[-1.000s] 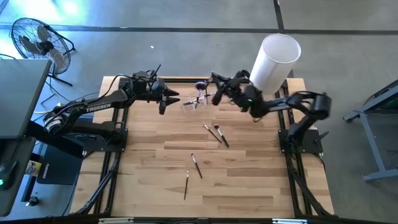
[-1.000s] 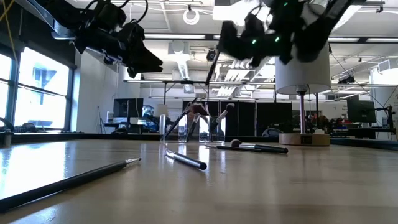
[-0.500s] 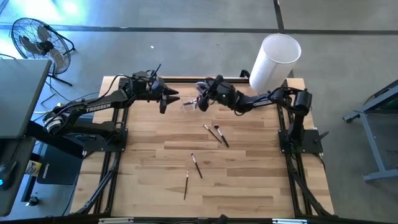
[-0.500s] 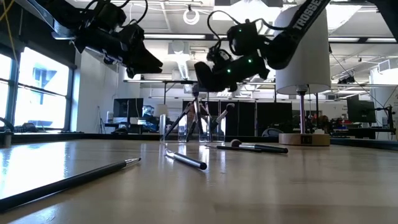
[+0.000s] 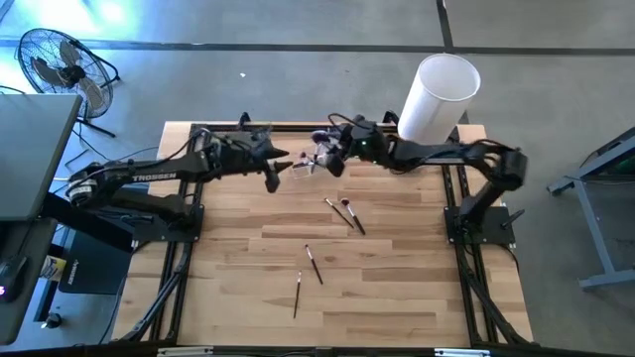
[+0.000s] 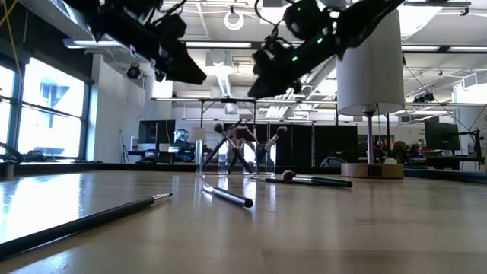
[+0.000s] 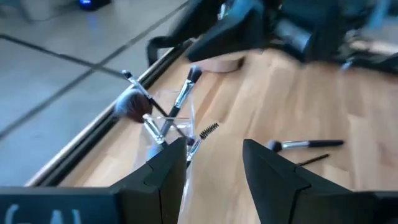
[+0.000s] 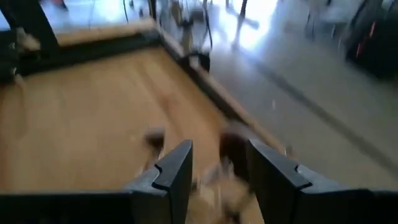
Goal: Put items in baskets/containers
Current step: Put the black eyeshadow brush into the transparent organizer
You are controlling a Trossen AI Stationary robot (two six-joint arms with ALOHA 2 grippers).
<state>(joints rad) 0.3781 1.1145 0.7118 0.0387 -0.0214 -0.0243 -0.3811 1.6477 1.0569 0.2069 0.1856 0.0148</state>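
Clear holder [image 5: 306, 166] with brushes [image 7: 180, 99] sits between both hands at the table [image 5: 397, 288] far edge. Left hand [image 5: 277, 166] open, just beside it; right hand [image 5: 329, 155] open, empty, above it.

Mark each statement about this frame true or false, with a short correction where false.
1. Four makeup brushes lie loose on the table. True.
2. The clear holder is empty. False: several brushes already stand in it, as the left wrist view shows.
3. The left pincer is shut on a brush. False: its jaws stand open with nothing between them, close to the holder.
4. The right pincer is up at the table's far edge by the holder, jaws open. True.
5. The white cylinder lies tipped over in the middle of the table. False: it stands upright on its base at the far right corner.
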